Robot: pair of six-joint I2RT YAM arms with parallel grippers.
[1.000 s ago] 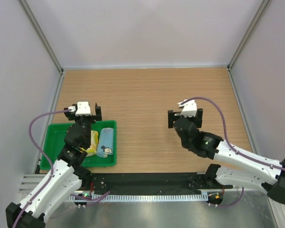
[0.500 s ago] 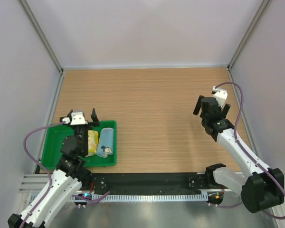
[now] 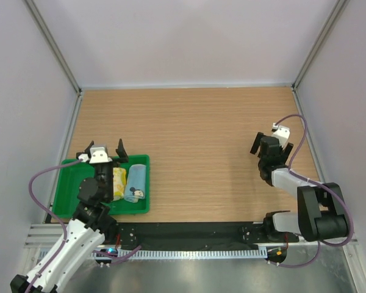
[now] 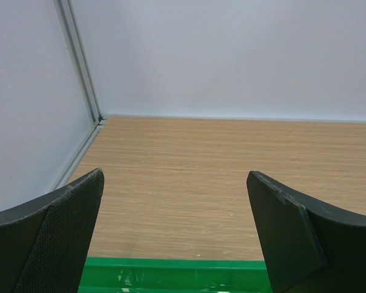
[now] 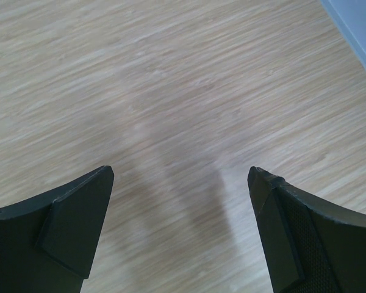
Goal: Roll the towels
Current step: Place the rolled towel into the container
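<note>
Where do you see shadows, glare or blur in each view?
Right wrist view: two soft shadow streaks on the table, grain slightly smeared. Left wrist view: even light, small glints on the tray rim. Top view: evenly lit, sharp.

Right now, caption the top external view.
Yellow towel and blue towel lie side by side in the green tray; left arm and right arm hold jaws open.

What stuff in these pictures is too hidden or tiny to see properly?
- Top view: the yellow towel is partly hidden under the left arm.
- Top view: the print on the blue towel is too small to make out.
- Left wrist view: the bottom edge cuts off the green tray, so no towels show.
- Right wrist view: only blurry wooden table and a pale strip in the top right corner show.
</note>
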